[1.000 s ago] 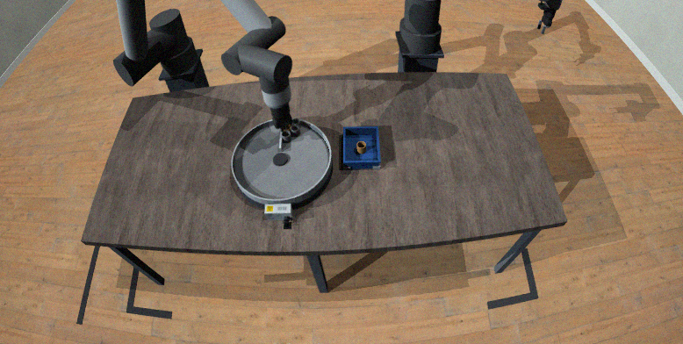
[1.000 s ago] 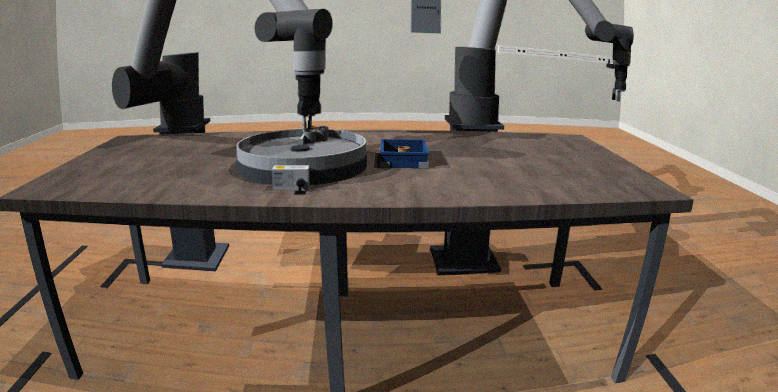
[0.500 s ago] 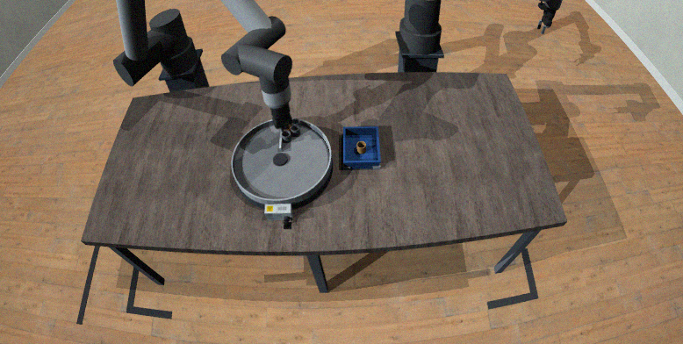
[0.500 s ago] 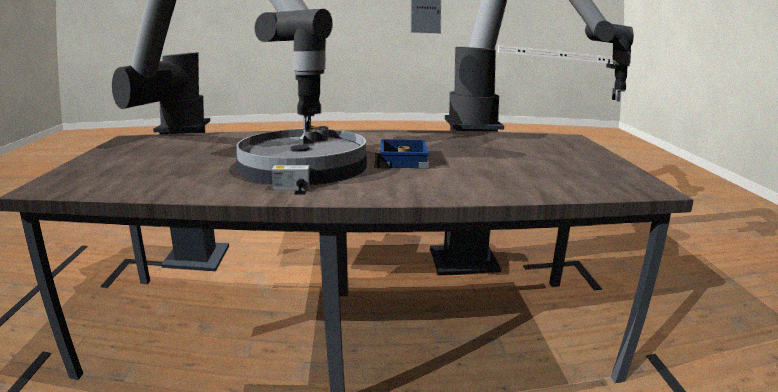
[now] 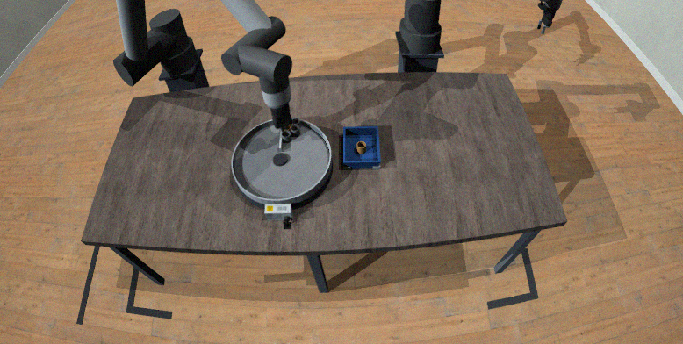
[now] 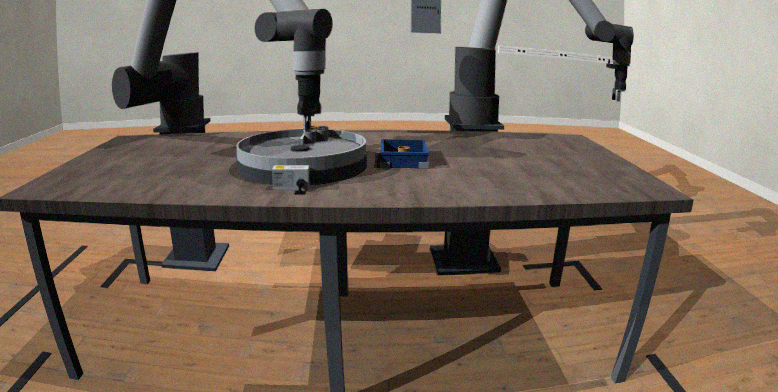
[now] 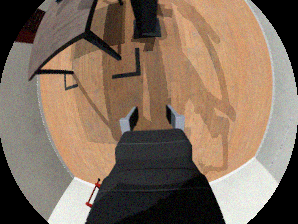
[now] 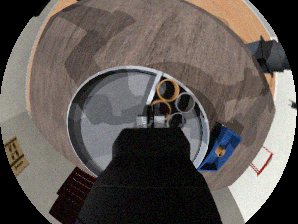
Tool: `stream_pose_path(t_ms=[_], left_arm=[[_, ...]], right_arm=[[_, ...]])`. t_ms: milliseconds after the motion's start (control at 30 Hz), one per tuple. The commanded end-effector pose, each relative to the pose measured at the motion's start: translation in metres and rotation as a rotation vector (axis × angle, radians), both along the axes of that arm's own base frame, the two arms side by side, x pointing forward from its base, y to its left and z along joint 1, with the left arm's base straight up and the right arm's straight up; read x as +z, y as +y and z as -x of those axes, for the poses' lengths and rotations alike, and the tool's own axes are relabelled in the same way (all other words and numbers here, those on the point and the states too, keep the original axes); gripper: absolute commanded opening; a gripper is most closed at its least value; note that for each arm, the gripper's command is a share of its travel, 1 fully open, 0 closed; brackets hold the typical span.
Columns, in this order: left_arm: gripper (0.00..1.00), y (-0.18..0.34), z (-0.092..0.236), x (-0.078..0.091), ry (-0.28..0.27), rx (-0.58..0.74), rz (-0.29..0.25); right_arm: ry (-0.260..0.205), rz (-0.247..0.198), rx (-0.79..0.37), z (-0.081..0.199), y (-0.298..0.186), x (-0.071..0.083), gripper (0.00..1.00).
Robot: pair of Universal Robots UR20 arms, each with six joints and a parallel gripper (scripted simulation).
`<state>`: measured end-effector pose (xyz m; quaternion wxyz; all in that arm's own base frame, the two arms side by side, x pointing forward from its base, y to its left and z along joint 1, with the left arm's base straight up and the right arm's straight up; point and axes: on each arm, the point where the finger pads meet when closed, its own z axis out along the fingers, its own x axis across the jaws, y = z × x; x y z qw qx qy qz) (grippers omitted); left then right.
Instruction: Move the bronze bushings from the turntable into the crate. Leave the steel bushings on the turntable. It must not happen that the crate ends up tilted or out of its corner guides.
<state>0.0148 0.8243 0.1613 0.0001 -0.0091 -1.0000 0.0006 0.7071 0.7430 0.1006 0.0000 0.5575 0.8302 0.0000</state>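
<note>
The blue crate (image 5: 362,165) (image 6: 403,160) stands level between its corner guides (image 5: 376,168). A bronze bushing (image 5: 361,147) (image 6: 403,148) (image 8: 220,150) is inside. The turntable (image 5: 286,179) (image 6: 300,161) (image 8: 105,127) bears two bronze and two steel bushings, clustered at its back. One bronze bushing (image 8: 168,80) is by the divider; steel bushings (image 8: 194,103) (image 8: 176,114) stand beside. My right gripper (image 8: 151,110) (image 6: 307,127) is low, its nearly closed fingers pinching the wall of the nearer bronze bushing (image 8: 170,108); the contact is partly hidden. My left gripper (image 7: 152,111) (image 5: 541,29) is open, empty, beyond the table.
A thin upright divider (image 8: 155,87) stands on the turntable close beside the bushings and the right fingers. The turntable's raised rim lies between the cluster and the crate. A small control box (image 5: 277,211) (image 6: 290,177) sits at the turntable's front.
</note>
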Motion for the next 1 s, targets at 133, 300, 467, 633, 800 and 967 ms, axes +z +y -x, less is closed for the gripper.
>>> stream_pose_path(t_ms=[133,300,467,633,800,967], left_arm=[[1.00,0.000,0.000,0.001,0.000,0.000,-0.001],[1.00,0.000,0.000,0.001,0.000,0.000,-0.001],[1.00,0.000,0.000,0.001,0.000,0.000,-0.001],[1.00,0.000,0.000,0.001,0.000,0.000,-0.001],[1.00,0.000,0.000,0.001,0.000,0.000,-0.001],[1.00,0.000,0.000,0.001,0.000,0.000,-0.001]], right_arm=[[0.000,-0.001,0.000,0.000,0.000,0.001,0.00],[0.000,-0.001,0.000,0.000,0.000,0.001,0.00],[0.000,-0.001,0.000,0.000,0.000,0.001,0.00],[0.000,-0.001,0.000,0.000,0.000,0.001,0.00],[0.000,-0.001,0.000,0.000,0.000,0.006,0.00],[0.000,-0.001,0.000,0.000,0.000,0.024,0.00]])
